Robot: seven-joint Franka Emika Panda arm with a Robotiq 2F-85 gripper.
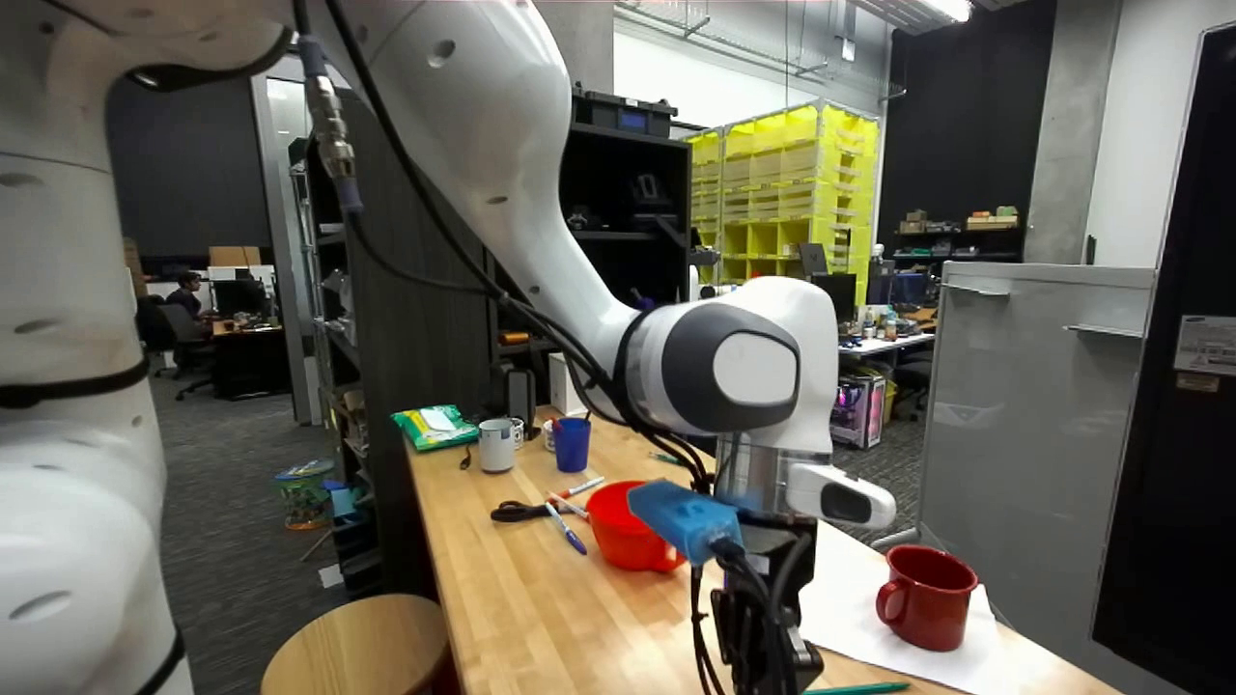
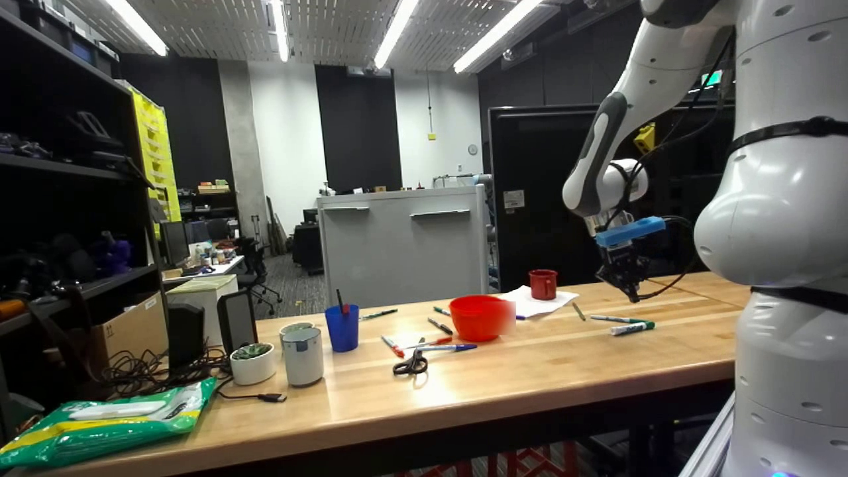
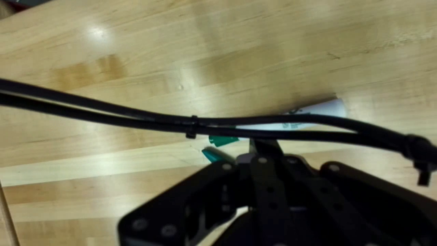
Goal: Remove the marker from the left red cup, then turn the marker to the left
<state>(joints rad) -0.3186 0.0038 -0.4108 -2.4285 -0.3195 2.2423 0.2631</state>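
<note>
The left red cup (image 1: 618, 536) is squat and bright red and stands upright mid-table; it also shows in an exterior view (image 2: 474, 318). No marker shows sticking out of it. Its inside is partly hidden, so I cannot tell if the task's marker is in it. My gripper (image 2: 634, 296) points down above the table, well apart from the cup, on the robot's side. In the wrist view, the fingers (image 3: 264, 147) are together with nothing seen between them. Cables cross in front of the tips. A green-capped white marker (image 3: 324, 108) lies on the table below the fingers.
A dark red mug (image 1: 927, 597) stands on white paper (image 2: 523, 305). A green pen (image 3: 212, 155) lies beside the green-capped marker. Scissors (image 2: 412, 363), a blue pen (image 1: 568, 531) and other pens lie near the red cup. A blue cup (image 2: 342, 329) and a grey mug (image 1: 497, 446) stand farther along.
</note>
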